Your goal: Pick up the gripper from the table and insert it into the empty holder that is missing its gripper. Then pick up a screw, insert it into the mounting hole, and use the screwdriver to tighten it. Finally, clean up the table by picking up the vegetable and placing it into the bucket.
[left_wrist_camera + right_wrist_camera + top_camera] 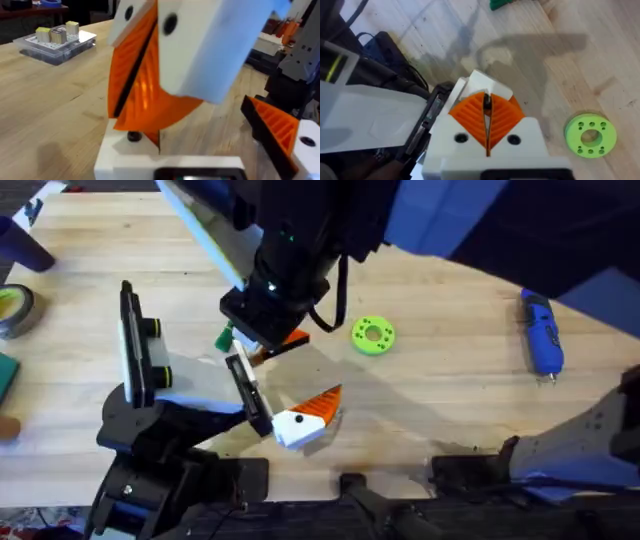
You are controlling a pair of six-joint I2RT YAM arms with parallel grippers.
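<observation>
My left arm stands at the left, with a black base, a white part and upright black plates. Its own white gripper finger with an orange ribbed tip (305, 420) (280, 132) sits at the end of its nearer plate. My right gripper (258, 330) (486, 98) (131, 125) hangs over my left gripper, pointing down, shut just above a small dark screw (486, 102) in a white finger of the left one. My left gripper (160, 152) is open and points sideways above the table. The blue screwdriver (542, 335) lies at the far right. A vegetable with green leaves (222, 338) (505, 4) is mostly hidden under the right arm. The bucket is out of view.
A bright green disc (373, 335) (590, 135) lies right of my left gripper. A grey tape roll (15, 308) sits at the left edge. A clear box with small parts (55, 42) stands farther off. The right arm's dark bulk covers the table's top middle.
</observation>
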